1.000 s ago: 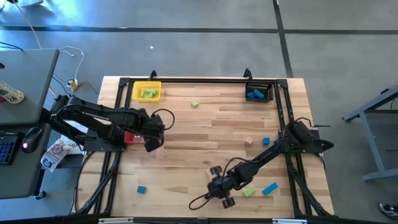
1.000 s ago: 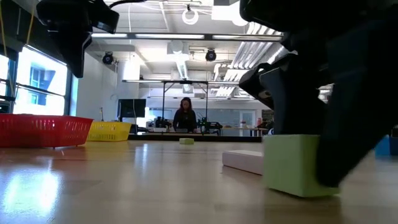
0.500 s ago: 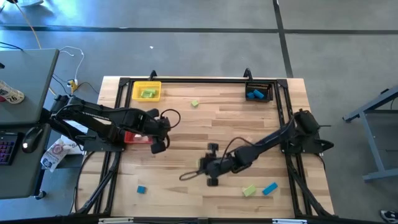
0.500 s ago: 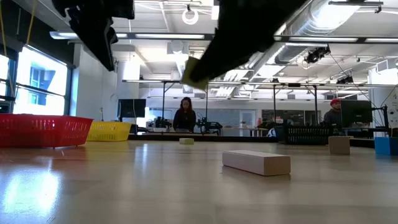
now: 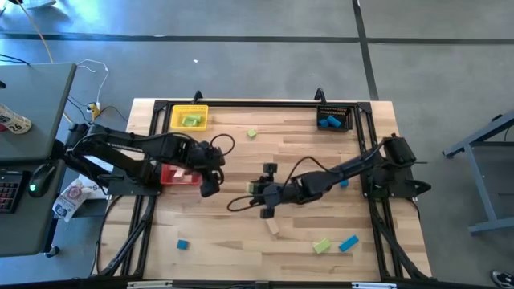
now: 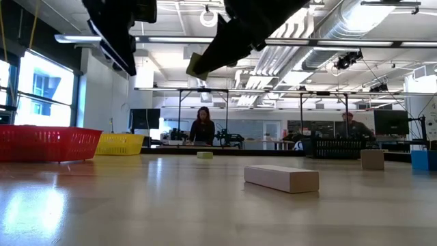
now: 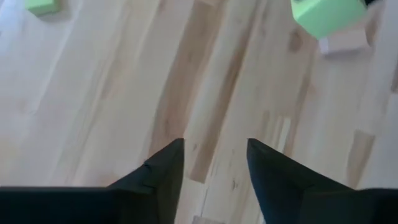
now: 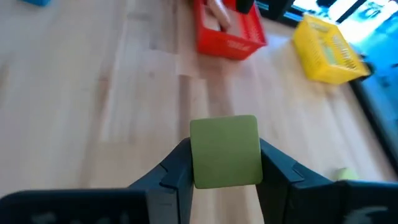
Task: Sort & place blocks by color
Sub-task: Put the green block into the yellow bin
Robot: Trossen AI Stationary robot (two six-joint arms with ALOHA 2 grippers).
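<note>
1. Stretching across the high view, a pale wood-plank table (image 5: pixel 265 160) framed by black rails; behind it in the low view, an open workshop with people (image 6: pixel 203 127) sitting at far benches.
2. Hanging above the table's left side just beside the red bin (image 5: pixel 178 176), the left gripper (image 5: pixel 210 186) with fingers (image 7: pixel 163 171) standing apart and gripping nothing, only bare boards showing between them.
3. Hovering raised near the table's middle, the right gripper (image 5: pixel 259 189) pinching a light green cube (image 8: pixel 225 150) squarely between both fingers.
4. Lying loose: a blue block (image 5: pixel 182 245) near the front left, a small green block (image 5: pixel 251 133) toward the back, a tan bar (image 5: pixel 273 228) in front of the right gripper, then a green block (image 5: pixel 321 246) and a blue block (image 5: pixel 348 242) at the front right.
5. Sitting at the back left, the yellow bin (image 5: pixel 189 118) holding green pieces; beside the left gripper, the red bin holding tan pieces; at the back right, the black bin (image 5: pixel 334 119) holding blue pieces.
</note>
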